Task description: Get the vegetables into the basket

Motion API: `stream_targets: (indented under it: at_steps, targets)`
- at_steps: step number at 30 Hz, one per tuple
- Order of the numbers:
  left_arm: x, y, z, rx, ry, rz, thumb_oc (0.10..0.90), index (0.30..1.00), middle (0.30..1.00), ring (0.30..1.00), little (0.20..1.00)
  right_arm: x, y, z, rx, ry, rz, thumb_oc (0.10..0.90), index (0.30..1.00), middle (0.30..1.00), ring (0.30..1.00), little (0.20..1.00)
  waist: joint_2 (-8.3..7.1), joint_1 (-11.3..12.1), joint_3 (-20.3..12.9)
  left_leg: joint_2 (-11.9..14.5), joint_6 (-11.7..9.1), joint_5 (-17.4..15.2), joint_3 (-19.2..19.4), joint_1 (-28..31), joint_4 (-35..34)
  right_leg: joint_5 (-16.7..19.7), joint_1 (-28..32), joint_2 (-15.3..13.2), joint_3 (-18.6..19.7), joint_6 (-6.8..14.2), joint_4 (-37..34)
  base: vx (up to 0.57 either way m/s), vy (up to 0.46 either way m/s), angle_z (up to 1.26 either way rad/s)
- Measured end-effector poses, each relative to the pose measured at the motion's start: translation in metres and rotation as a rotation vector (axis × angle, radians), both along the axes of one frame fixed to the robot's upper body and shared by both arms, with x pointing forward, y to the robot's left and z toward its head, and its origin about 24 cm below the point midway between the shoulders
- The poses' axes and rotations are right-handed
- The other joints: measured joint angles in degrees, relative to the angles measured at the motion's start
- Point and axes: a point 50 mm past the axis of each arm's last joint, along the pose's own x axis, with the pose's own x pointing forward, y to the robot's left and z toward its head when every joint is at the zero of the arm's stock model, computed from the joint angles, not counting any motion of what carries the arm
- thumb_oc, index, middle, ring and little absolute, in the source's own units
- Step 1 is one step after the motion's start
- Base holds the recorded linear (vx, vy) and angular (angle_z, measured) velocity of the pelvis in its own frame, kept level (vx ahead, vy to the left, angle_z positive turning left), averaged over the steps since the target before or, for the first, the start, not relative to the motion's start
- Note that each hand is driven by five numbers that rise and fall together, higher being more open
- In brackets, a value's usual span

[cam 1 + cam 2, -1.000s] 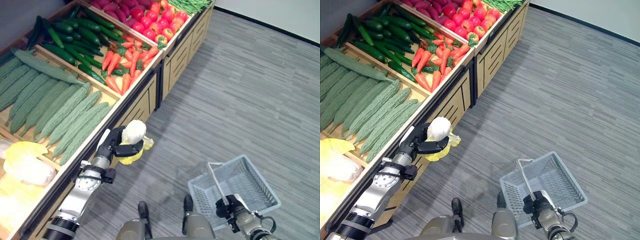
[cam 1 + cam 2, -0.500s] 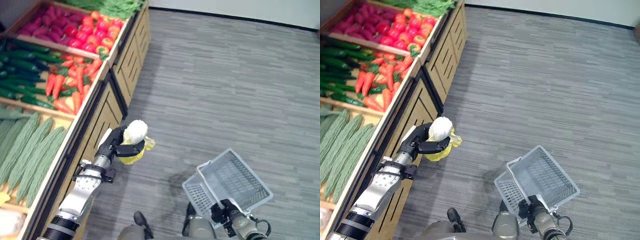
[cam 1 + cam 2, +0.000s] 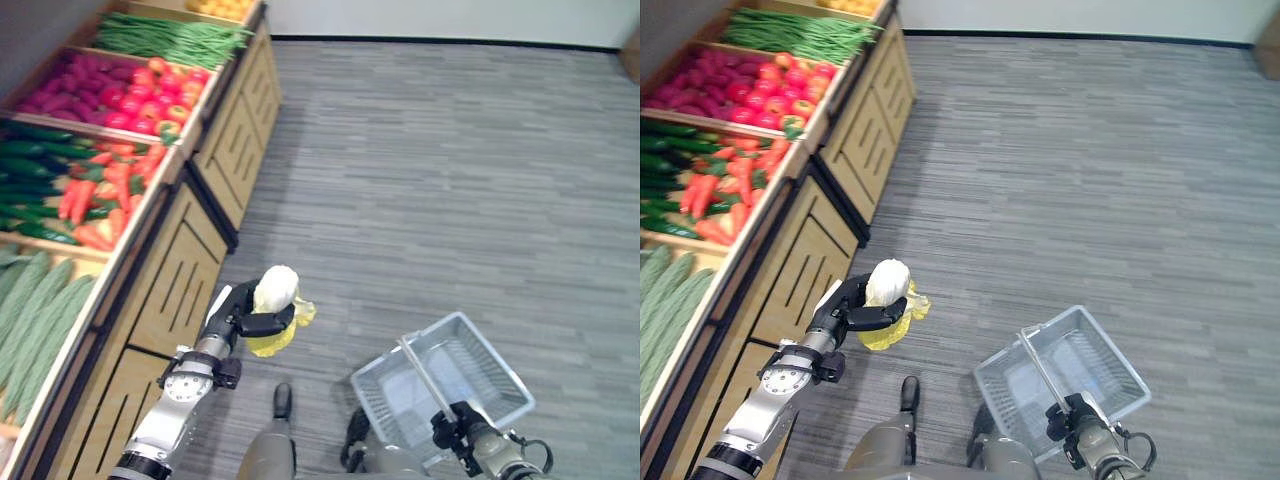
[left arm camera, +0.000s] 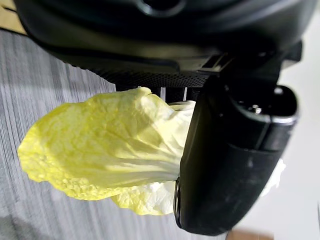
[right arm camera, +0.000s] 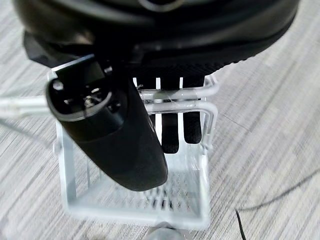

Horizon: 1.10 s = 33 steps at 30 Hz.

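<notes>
A pale yellow-and-white napa cabbage (image 3: 274,303) hangs over the grey floor beside the wooden stand, with my left hand (image 3: 238,312) shut on it. In the left wrist view its leafy yellow end (image 4: 105,150) sticks out past the thumb (image 4: 225,165). A light grey plastic basket (image 3: 445,385) hangs low at the right, empty, its handle (image 3: 425,380) standing up. My right hand (image 3: 455,432) is shut on that handle; the right wrist view shows the fingers (image 5: 170,132) curled round the handle (image 5: 175,97) above the basket (image 5: 135,202).
A long wooden produce stand (image 3: 170,270) runs along the left, with bins of bitter gourds (image 3: 35,310), carrots (image 3: 100,195), cucumbers (image 3: 30,165), red apples (image 3: 140,100) and green beans (image 3: 170,40). Grey plank floor (image 3: 450,180) spreads wide to the right.
The whole view has swung along the stand, so the camera has moved. The cabbage stays in my left hand and the basket in my right, the basket now hanging more level.
</notes>
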Motion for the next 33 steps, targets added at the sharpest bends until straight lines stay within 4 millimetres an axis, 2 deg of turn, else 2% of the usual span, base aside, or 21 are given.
stream_targets:
  at_steps: [2, 3, 6, 8, 11, 15, 21, 26, 30, 33]
  targets:
    - [0.001, 0.001, 0.003, 0.010, -0.008, -0.015, 0.400, 0.300, 0.300, 0.300, 0.300, -0.003, 0.003, -0.001, 0.021, -0.005, -0.026, 0.400, 0.300, 0.300, 0.300, 0.300, -0.12, -1.3, 0.2, 0.4, 2.0, 0.3, 4.0, 1.8, 1.0, -1.0, -0.4, 0.7, 1.3, -0.2, 0.9, 0.05, 0.159, -0.26]
    - [0.001, 0.000, 0.005, 0.009, -0.013, -0.021, 0.400, 0.300, 0.300, 0.300, 0.300, -0.005, 0.003, -0.002, 0.019, -0.004, -0.036, 0.400, 0.300, 0.300, 0.300, 0.300, -0.07, -1.2, 0.2, 0.3, 2.0, 0.3, 4.8, 2.8, 0.7, -1.2, -0.9, 0.8, 2.0, 0.0, 1.4, 0.03, 0.113, -0.43]
    - [0.003, 0.000, 0.007, 0.016, -0.029, -0.026, 0.400, 0.300, 0.300, 0.300, 0.300, -0.002, -0.001, 0.001, 0.011, -0.010, -0.034, 0.400, 0.300, 0.300, 0.300, 0.300, 0.60, -1.2, 0.6, 0.6, 2.0, 0.0, 4.8, 5.7, -0.4, -0.2, -2.3, 1.1, 4.7, -0.7, 2.5, 0.03, 0.101, -0.46]
    - [0.004, 0.000, 0.008, 0.024, -0.036, -0.026, 0.400, 0.300, 0.300, 0.300, 0.300, 0.005, -0.006, 0.006, -0.008, -0.040, -0.031, 0.400, 0.300, 0.300, 0.300, 0.300, 1.19, -0.9, 1.0, 0.4, 1.9, -1.6, 5.5, 6.1, -0.7, -0.4, -3.3, 0.8, 5.5, -0.3, 3.8, 0.02, 0.060, -0.33]
    - [0.004, 0.005, 0.007, 0.029, -0.032, -0.003, 0.400, 0.300, 0.300, 0.300, 0.300, 0.017, -0.010, 0.014, -0.019, -0.089, -0.017, 0.400, 0.300, 0.300, 0.300, 0.300, 1.29, 0.5, 1.1, -0.7, 2.7, -2.3, 7.3, 6.5, -1.6, -1.1, -5.0, -0.6, 6.8, 0.9, 5.7, 0.03, 0.040, -0.19]
    - [0.004, 0.011, 0.007, 0.038, -0.029, 0.025, 0.400, 0.300, 0.300, 0.300, 0.300, 0.027, -0.006, 0.018, -0.016, -0.115, 0.020, 0.400, 0.300, 0.300, 0.300, 0.300, 1.28, 2.4, 1.2, -1.4, 3.8, -3.0, 7.8, 8.3, -1.8, -3.5, -4.9, -2.3, 6.1, 3.1, 8.6, 0.05, 0.017, -0.06]
    - [0.003, 0.015, 0.003, 0.111, -0.011, 0.009, 0.400, 0.300, 0.300, 0.300, 0.300, 0.047, -0.004, 0.030, -0.011, -0.183, 0.061, 0.400, 0.300, 0.300, 0.300, 0.300, 1.26, 3.0, 1.2, -1.6, 4.0, -3.1, 8.0, 9.9, -1.7, -4.1, -3.8, -2.4, 6.2, 2.4, 9.6, 0.04, -0.002, -0.02]
    - [0.002, 0.021, 0.000, 0.273, 0.027, -0.054, 0.400, 0.300, 0.300, 0.300, 0.300, 0.075, -0.006, 0.054, -0.045, -0.271, 0.144, 0.400, 0.300, 0.300, 0.300, 0.300, 1.26, 2.8, 1.1, -1.4, 4.0, -3.1, 8.0, 10.7, -1.8, -4.1, -3.0, -2.2, 6.1, 2.3, 9.5, 0.01, -0.003, 0.00]
    - [0.008, 0.040, 0.013, 0.538, 0.015, -0.112, 0.400, 0.300, 0.300, 0.300, 0.300, 0.108, 0.002, 0.090, -0.086, -0.420, 0.286, 0.400, 0.300, 0.300, 0.300, 0.300, 1.38, 2.6, 1.0, -1.2, 4.0, -3.1, 7.8, 11.1, -1.8, -4.0, -2.4, -2.1, 5.8, 2.1, 9.4, 0.02, -0.018, 0.02]
    - [0.017, 0.042, 0.024, 0.716, -0.015, -0.160, 0.400, 0.300, 0.300, 0.300, 0.300, 0.125, 0.013, 0.110, -0.082, -0.497, 0.347, 0.400, 0.300, 0.300, 0.300, 0.300, 1.92, 2.6, 0.3, -1.1, 4.0, -3.1, 7.5, 11.8, -2.0, -4.1, -1.2, -2.1, 5.1, 2.1, 8.7, 0.04, -0.046, 0.10]
